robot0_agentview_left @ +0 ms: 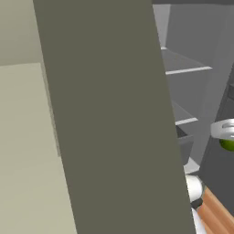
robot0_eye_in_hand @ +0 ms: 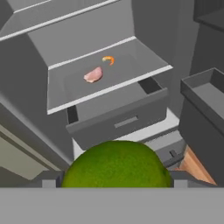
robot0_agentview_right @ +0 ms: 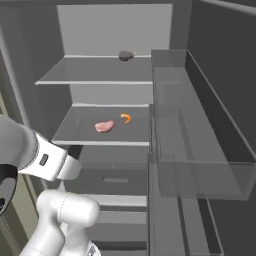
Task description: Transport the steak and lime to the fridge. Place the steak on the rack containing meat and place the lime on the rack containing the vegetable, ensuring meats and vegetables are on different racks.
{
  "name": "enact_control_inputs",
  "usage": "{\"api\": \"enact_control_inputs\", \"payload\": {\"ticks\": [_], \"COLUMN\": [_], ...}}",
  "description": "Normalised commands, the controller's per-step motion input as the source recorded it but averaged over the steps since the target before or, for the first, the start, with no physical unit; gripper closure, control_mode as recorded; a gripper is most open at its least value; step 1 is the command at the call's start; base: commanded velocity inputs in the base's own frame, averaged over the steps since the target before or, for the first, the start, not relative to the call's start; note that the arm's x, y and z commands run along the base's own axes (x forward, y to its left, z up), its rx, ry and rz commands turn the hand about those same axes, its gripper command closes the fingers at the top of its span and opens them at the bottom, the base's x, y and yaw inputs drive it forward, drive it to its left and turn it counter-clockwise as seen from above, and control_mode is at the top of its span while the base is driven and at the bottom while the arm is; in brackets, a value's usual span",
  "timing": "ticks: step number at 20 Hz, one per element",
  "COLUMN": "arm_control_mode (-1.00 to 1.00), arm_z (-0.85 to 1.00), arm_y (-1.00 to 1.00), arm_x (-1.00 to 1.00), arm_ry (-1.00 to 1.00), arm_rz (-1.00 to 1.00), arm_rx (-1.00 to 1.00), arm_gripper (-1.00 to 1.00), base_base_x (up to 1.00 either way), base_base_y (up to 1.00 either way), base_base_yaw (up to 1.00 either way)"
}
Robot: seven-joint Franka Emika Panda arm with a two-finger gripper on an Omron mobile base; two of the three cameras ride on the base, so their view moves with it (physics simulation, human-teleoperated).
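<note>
Lime sits clamped between your gripper fingers, close before the open fridge; steak lies on the lower shelf, just left of the small orange piece; you see the grey-purple vegetable far back on the upper shelf.

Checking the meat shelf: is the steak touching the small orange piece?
Apart. The right base view shows bare shelf between the steak and the orange piece.

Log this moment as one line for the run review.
steak: on lower fridge shelf beside orange piece | lime: held in pincer | grey-purple vegetable: upper shelf
</note>
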Motion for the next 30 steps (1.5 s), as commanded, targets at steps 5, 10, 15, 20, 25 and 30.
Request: {"api": "enact_control_inputs", "payload": {"ticks": [5,10,15,20,25,30], "arm_control_mode": [1.00,1.00,1.00,-1.00,-1.00,-1.00], "arm_z": [0.00,0.00,0.00,0.09,0.28,0.48], "arm_y": [0.00,0.00,0.00,0.00,0.04,0.13], "arm_x": [0.00,0.00,0.00,-0.02,-0.05,0.00], "arm_ry": [0.00,0.00,0.00,-0.13,-0.33,-0.23], "arm_rz": [0.00,0.00,0.00,0.02,0.00,0.00], "arm_rx": [0.00,0.00,0.00,-0.02,-0.08,-0.01], "arm_gripper": [1.00,1.00,1.00,1.00,1.00,1.00], "base_base_x": [0.83,0.59,0.42,0.09,0.00,0.00], "base_base_y": [0.16,0.12,0.01,0.00,0.00,0.00], "base_base_yaw": [0.20,0.20,0.17,0.02,0.00,0.00]}}
